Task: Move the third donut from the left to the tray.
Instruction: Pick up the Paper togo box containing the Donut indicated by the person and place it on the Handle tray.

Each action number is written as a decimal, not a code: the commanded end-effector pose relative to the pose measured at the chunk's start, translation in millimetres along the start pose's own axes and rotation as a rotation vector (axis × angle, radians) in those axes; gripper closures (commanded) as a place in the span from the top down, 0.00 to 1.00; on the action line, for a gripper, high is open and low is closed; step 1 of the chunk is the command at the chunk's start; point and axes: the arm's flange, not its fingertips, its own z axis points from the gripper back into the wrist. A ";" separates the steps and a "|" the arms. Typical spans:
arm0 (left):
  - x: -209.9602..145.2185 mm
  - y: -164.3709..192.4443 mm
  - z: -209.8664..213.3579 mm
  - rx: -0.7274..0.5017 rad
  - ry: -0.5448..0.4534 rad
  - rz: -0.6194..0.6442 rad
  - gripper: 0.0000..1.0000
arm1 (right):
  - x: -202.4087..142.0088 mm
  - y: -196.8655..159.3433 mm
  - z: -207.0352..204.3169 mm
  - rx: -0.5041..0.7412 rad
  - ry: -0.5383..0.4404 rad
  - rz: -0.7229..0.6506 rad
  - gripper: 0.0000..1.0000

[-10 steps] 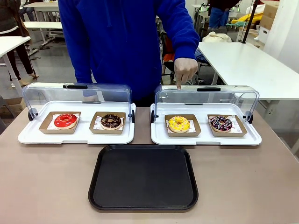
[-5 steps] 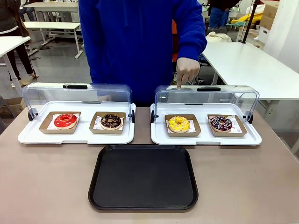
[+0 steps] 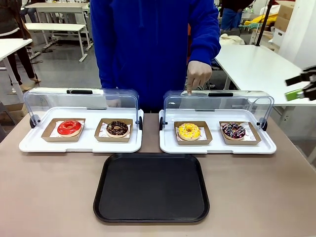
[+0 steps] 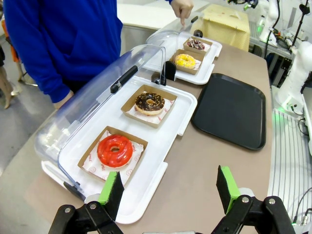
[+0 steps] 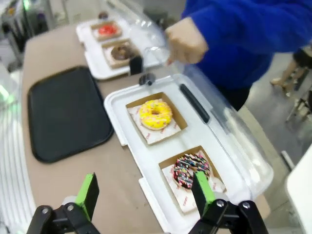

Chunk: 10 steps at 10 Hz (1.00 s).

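Newly arrived, half cut off at the edge, the right gripper [image 3: 295, 87] stood jaws apart, the yellow donut [image 5: 155, 114] ahead of it; the left gripper [image 4: 169, 186] likewise gaped.

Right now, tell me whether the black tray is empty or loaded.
Empty: the tray is bare black inside its rim; the third donut from the left sits in its cardboard holder.

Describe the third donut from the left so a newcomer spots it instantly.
In the front view, behind the black tray, take the right-hand white lidded tray. The yellow donut sits in its left cardboard tray, below the person's pointing hand. It alone has bright yellow icing; its neighbour, the dark donut, has coloured sprinkles.
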 end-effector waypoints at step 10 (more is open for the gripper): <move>2.2 -0.8 1.9 -0.006 -0.012 -0.014 1.00 | 6.6 61.2 -232.8 -0.056 0.403 0.457 1.00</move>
